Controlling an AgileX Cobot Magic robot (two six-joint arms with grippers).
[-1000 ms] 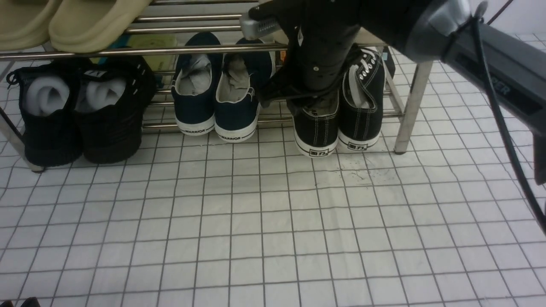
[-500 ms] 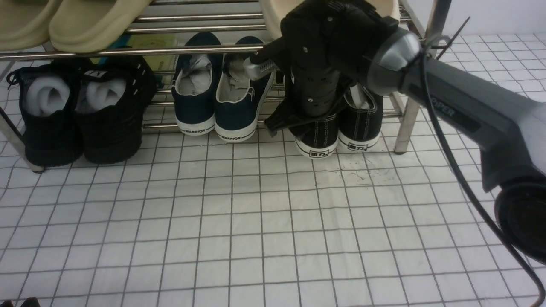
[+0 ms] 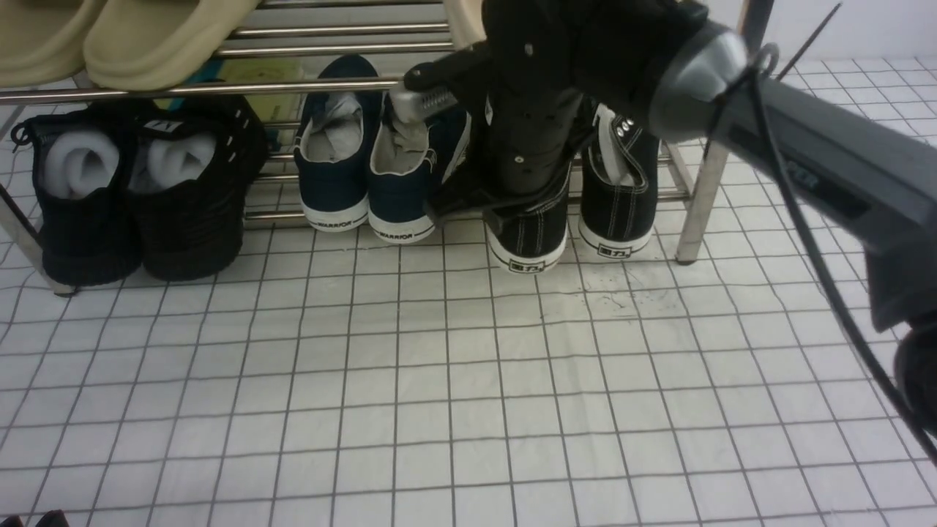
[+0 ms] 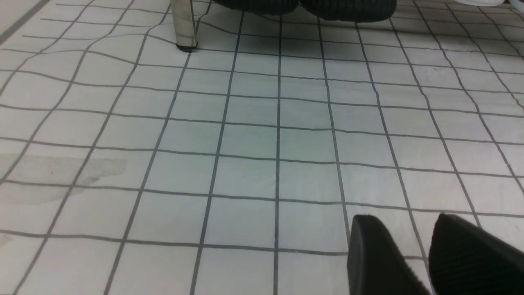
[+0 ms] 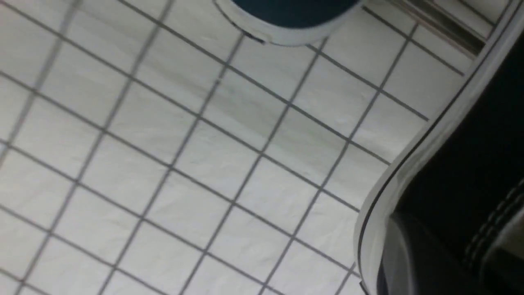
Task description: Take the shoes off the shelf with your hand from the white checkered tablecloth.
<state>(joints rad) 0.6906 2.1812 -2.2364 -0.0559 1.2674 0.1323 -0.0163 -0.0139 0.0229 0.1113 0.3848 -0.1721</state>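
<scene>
Chrome tubing makes the shelf hard and slick. In the front view we find the shoes at the right end of its lower tier, beside the right post, with their heels jutting out over the white checkered tablecloth. The right gripper is sunk at the heel of the one nearer the navy slip-ons. Its jaws are mostly hidden, so we cannot tell whether it pinches. We judge that soft canvas could slide out of a thin pinch, the rubber toe cap could snag a bar, and the slip-ons just beside could get dragged along. In the left wrist view the left gripper hovers parted and empty over wrinkled cloth that may bunch. In the right wrist view smooth white rubber curves close around stitched black canvas.
</scene>
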